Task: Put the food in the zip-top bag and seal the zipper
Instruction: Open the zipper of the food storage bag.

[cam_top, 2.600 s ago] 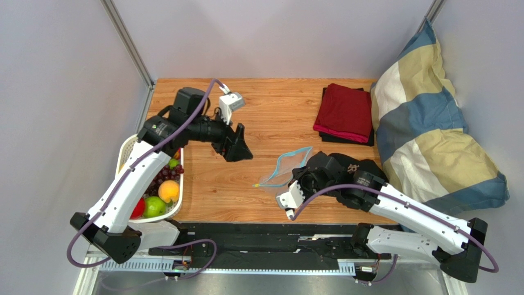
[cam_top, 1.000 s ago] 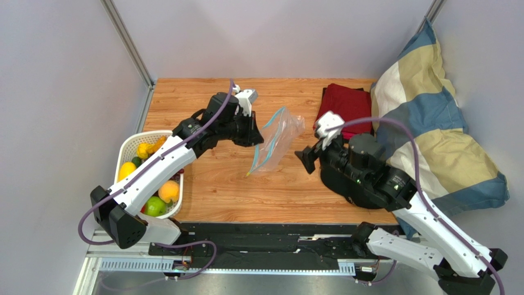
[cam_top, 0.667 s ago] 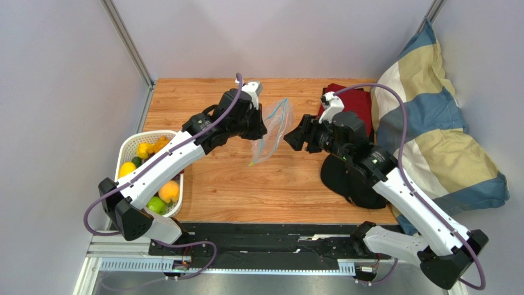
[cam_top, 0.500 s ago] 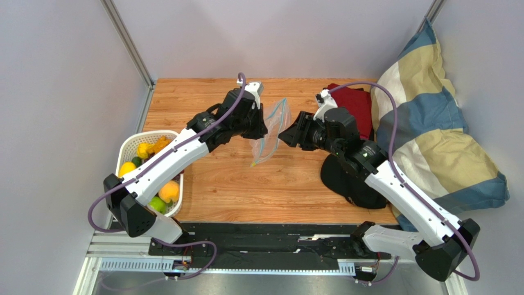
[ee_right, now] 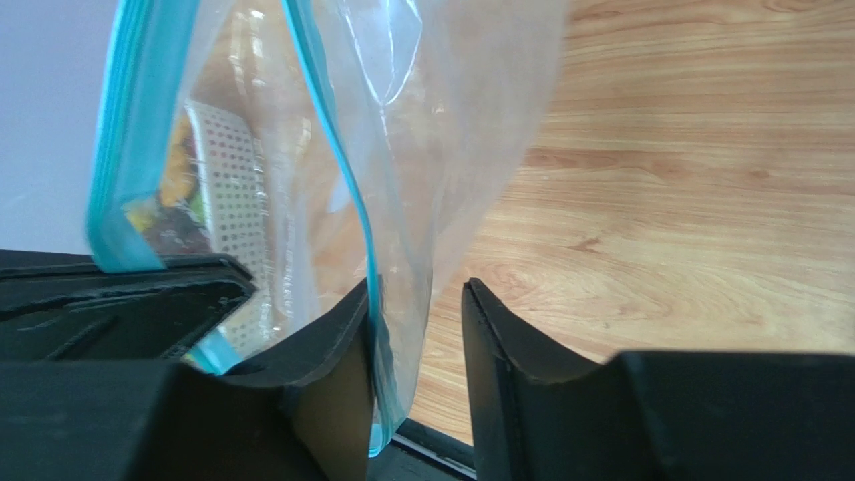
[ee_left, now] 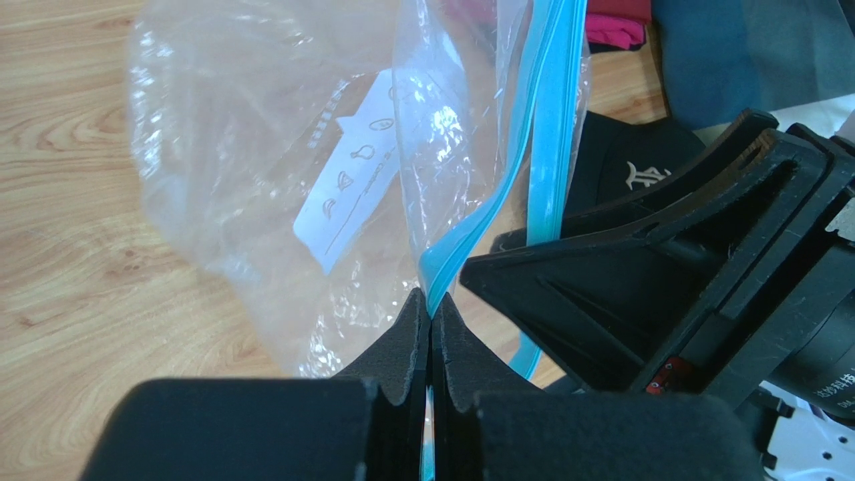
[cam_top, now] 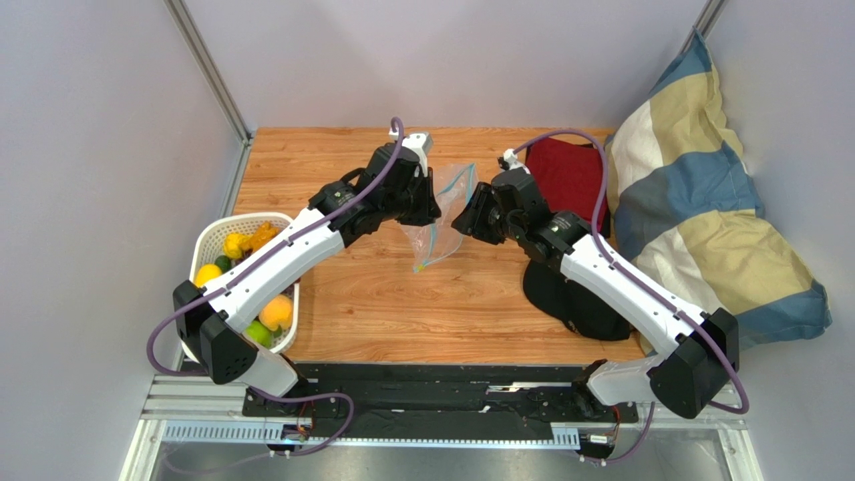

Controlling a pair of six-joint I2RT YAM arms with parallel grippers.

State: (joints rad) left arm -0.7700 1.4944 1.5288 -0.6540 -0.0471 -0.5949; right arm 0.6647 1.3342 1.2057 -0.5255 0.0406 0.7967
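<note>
The clear zip-top bag [cam_top: 442, 218] hangs above the table's middle, mouth upward. My left gripper [cam_top: 432, 205] [ee_left: 432, 301] is shut on its light blue zipper [ee_left: 547, 130] on one side of the mouth. My right gripper [cam_top: 464, 218] [ee_right: 416, 291] faces it from the right. Its jaws stand a little apart, and the other zipper [ee_right: 341, 170] edge and film lie between them against the left finger [ee_right: 331, 351]. The bag [ee_right: 442, 120] has nothing in it. The food [cam_top: 246, 246] lies in the white basket [cam_top: 206, 241] at the left edge: yellow pieces, an orange peach [cam_top: 276, 311], a green apple [cam_top: 258, 332].
A folded red cloth [cam_top: 567, 175] lies at the back right beside a blue and cream pillow [cam_top: 702, 210]. A black cap [cam_top: 567, 296] rests under the right arm. Grey walls close in the left and back sides.
My right gripper has swung left to the hanging bag and opened, then narrowed its jaws round the free mouth edge. My left gripper has shut on the zipper and moved across and a little down.
</note>
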